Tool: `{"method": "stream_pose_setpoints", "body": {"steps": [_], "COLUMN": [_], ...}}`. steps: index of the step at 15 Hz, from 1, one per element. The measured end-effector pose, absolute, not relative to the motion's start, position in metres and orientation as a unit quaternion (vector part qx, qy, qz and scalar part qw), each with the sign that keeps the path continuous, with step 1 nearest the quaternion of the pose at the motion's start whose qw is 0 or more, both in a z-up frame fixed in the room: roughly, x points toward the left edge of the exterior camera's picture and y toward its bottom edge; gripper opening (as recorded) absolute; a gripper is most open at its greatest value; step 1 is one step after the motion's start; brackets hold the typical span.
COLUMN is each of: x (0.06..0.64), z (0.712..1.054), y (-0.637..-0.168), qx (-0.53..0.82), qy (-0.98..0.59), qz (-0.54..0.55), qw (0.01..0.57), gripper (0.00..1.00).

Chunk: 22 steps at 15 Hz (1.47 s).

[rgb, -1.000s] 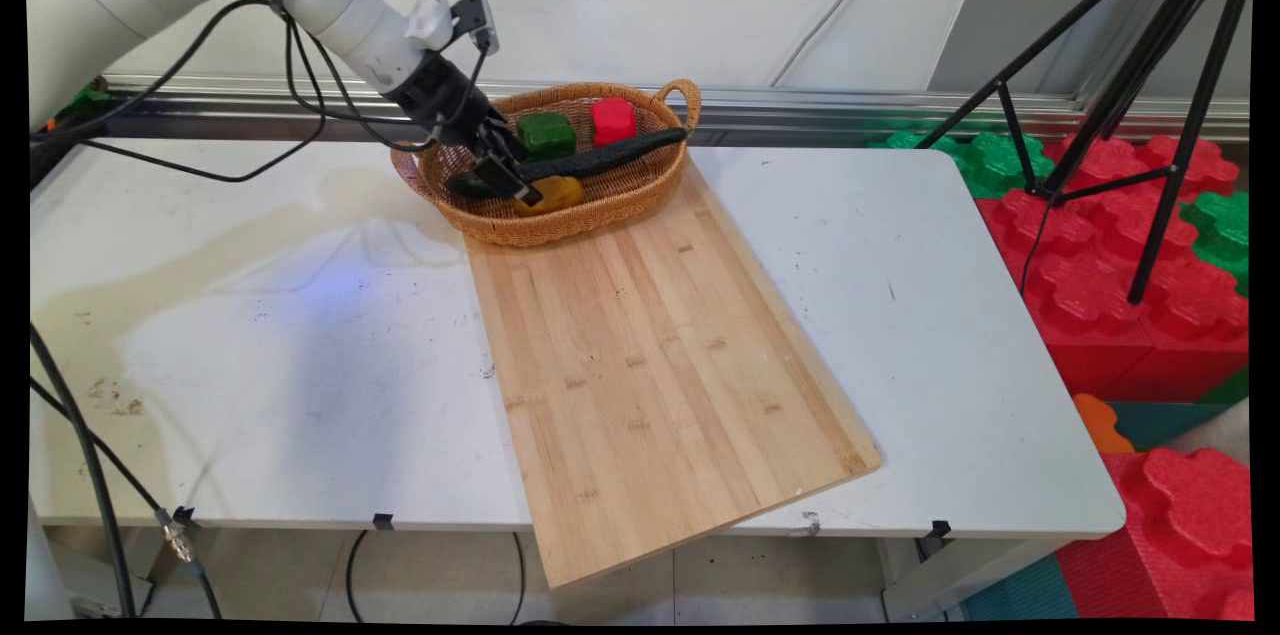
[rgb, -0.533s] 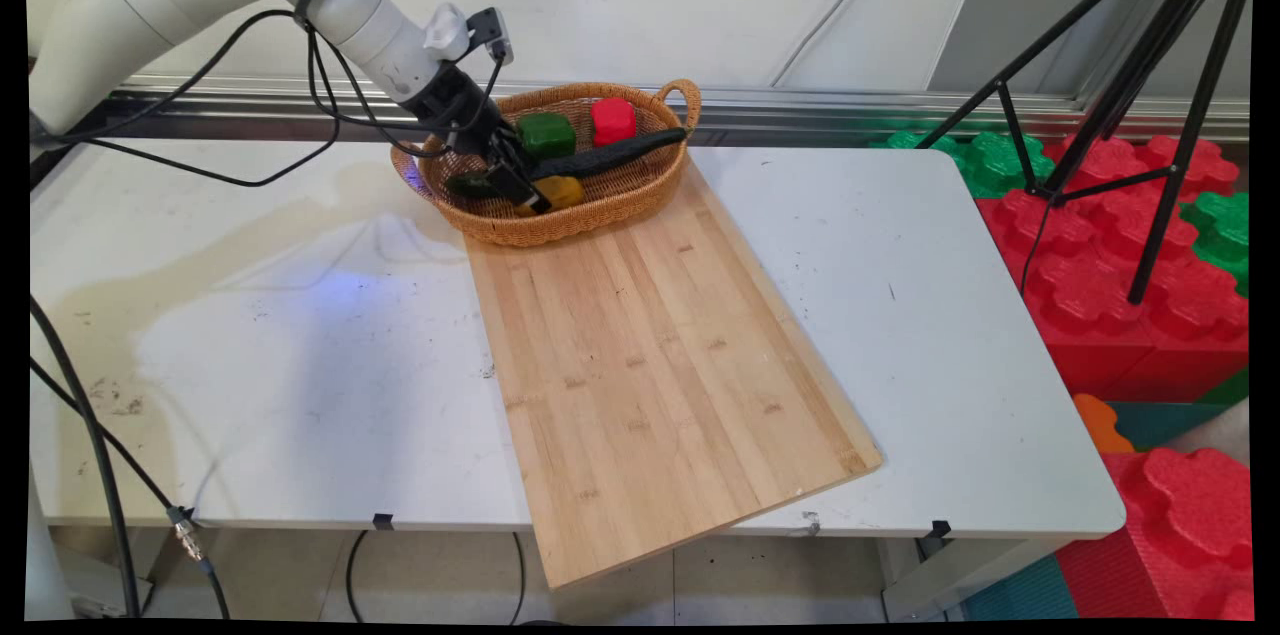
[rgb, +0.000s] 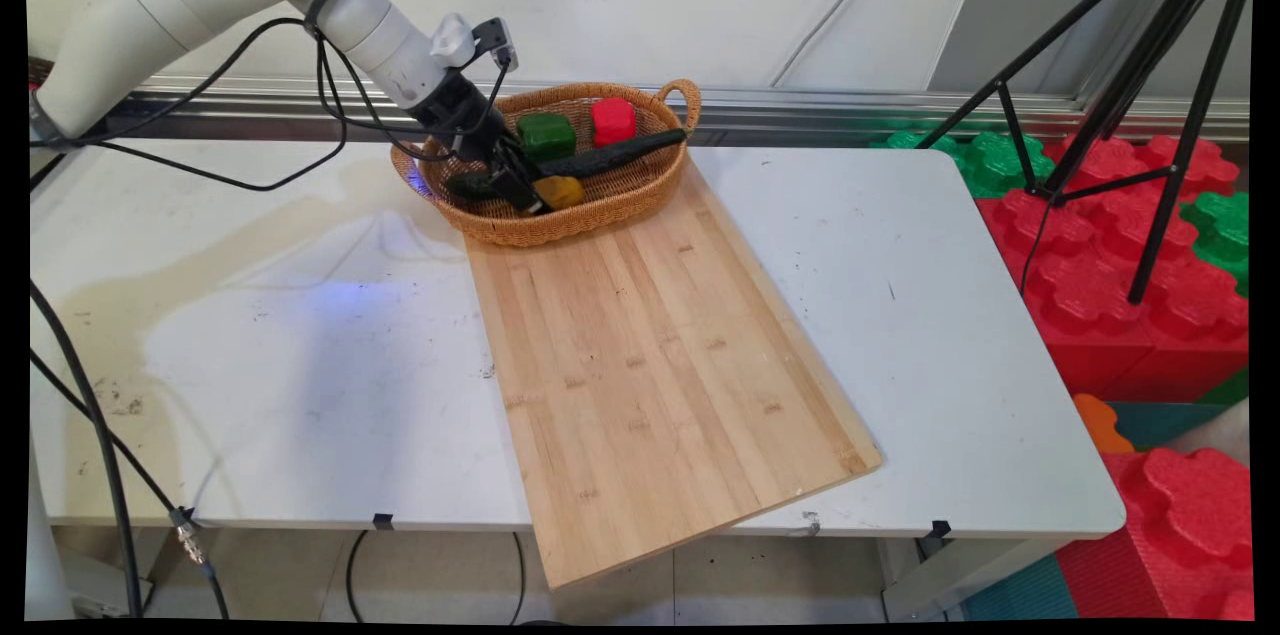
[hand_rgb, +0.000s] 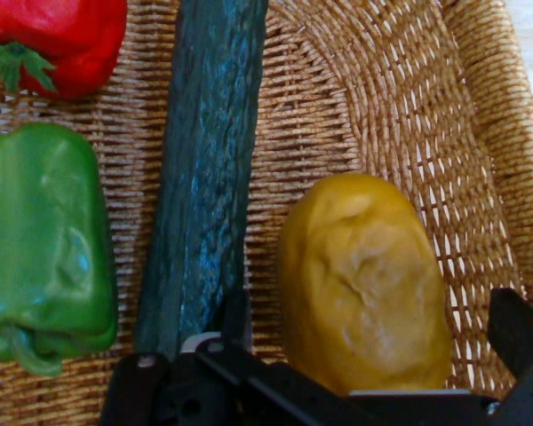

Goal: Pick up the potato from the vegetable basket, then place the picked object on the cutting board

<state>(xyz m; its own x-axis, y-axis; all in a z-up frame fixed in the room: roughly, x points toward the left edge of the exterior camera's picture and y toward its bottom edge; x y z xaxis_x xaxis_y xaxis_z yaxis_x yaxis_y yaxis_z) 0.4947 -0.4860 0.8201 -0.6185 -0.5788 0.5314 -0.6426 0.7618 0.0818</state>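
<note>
The gripper [rgb: 525, 195] is seen lowered into the wicker basket [rgb: 640, 195] at the far end of the wooden board [rgb: 650, 365], and in the hand view its fingers [hand_rgb: 513, 330] are spread wide on either side of the yellow potato-shaped vegetable [hand_rgb: 364, 280], one finger showing at the right and the other low down between that vegetable and the cucumber [hand_rgb: 204, 186]. The jaws are plainly open, with nothing clamped: the yellow piece is bracketed but not squeezed, and whether a pad is already touching its skin cannot be told from here. Everything is found lying in the basket (nothing has been set out on the board, which is bare wood from end to end): the green pepper [rgb: 546, 134] and the red pepper [rgb: 613, 120] sit toward the far wall, the long dark cucumber is laid slantwise across the middle with its tip resting near the right rim, and the yellow vegetable is tucked against the near wall. So, judged from how things lie, an approach has been made and a straddle is set up, while any closing, lifting or carrying is not yet shown. The white table [rgb: 950, 315] around the board carries only scuffs and stains, and a black tripod [rgb: 1150, 115] is stood off to the right over the red and green foam blocks [rgb: 1130, 305].
</note>
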Motion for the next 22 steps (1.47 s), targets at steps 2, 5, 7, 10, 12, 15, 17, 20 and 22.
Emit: {"method": "stream_pose_setpoints", "body": {"steps": [2, 5, 7, 10, 12, 15, 17, 20, 22], "x": [0.495, 0.495, 0.495, 0.496, 0.496, 0.497, 0.5, 0.504, 0.507], "z": [0.819, 0.819, 0.818, 0.819, 0.82, 0.824, 0.829, 0.838, 0.846], "y": [-0.487, -0.49, -0.491, -0.492, -0.492, -0.492, -0.49, -0.485, -0.481], "qx": [0.341, 0.343, 0.343, 0.346, 0.349, 0.348, 0.345, 0.342, 0.339], "qy": [-0.897, -0.895, -0.895, -0.892, -0.89, -0.888, -0.888, -0.886, -0.884], "qz": [0.056, 0.054, 0.053, 0.051, 0.05, 0.052, 0.055, 0.062, 0.069], "qw": [0.275, 0.28, 0.282, 0.285, 0.289, 0.295, 0.3, 0.308, 0.316], "gripper": [1.0, 0.0, 0.0, 0.0, 0.0, 0.0, 0.0, 0.0, 0.0]}}
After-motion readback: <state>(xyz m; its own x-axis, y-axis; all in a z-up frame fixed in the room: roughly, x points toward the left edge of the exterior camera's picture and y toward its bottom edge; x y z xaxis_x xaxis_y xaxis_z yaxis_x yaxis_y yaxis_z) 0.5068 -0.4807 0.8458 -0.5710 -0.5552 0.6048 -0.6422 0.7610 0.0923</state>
